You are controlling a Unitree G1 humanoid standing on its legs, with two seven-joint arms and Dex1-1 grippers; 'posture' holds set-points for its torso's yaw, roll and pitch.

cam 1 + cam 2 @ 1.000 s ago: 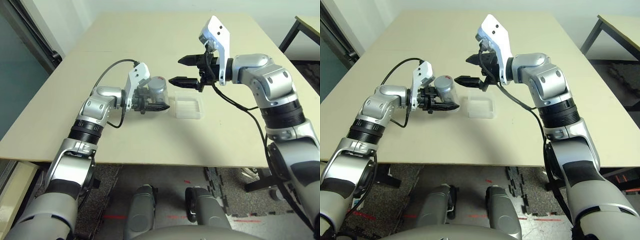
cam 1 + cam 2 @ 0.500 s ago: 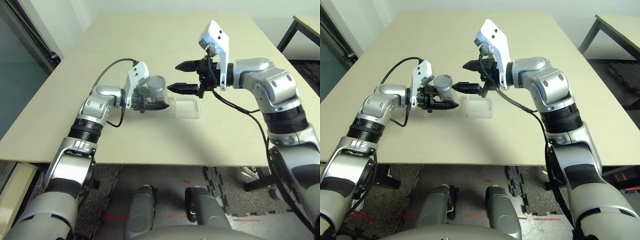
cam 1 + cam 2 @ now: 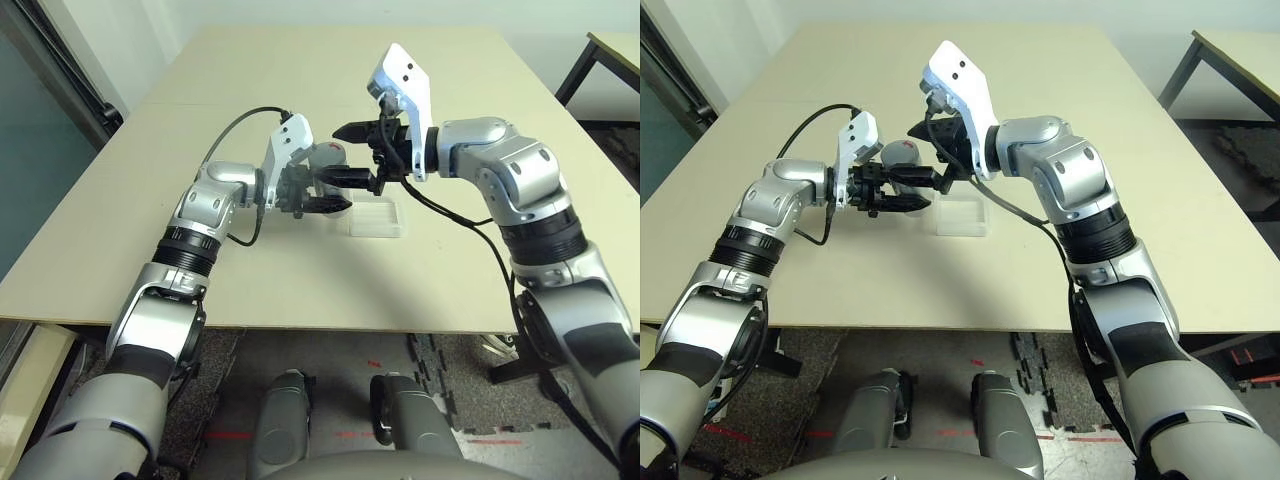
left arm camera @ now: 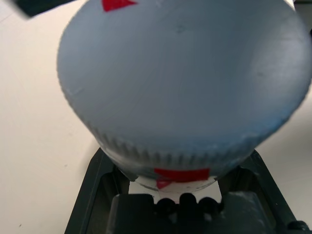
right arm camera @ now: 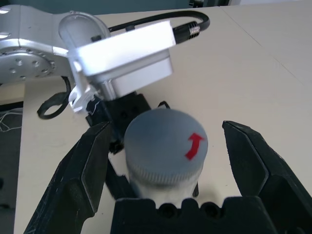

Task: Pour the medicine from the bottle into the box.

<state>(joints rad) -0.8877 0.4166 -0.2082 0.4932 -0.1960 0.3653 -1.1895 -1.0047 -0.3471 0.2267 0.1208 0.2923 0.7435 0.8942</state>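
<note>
The right tool (image 5: 169, 127) has moved left, its spread fingers now straddling the capped medicine bottle (image 3: 330, 156), upper centre, pinched by the left tool (image 4: 178, 160). Uncapping likely precedes pouring into the clear box (image 3: 376, 231), just right.

2 arms meet over 1 bottle (image 3: 328, 157) at a pale surface (image 3: 300, 285).
A robot's left gripper (image 3: 338, 183) grips the silvery-grey bottle while its right gripper (image 3: 328, 155), jaws wide apart, reaches in from the other side, 1 black finger crossing in front of the bottle. Just beside them, 1 clear, shallow box (image 3: 376, 218) rests on the surface; the corner of a 2nd table (image 3: 618, 48) stands well apart, beyond the right arm (image 3: 545, 235).
</note>
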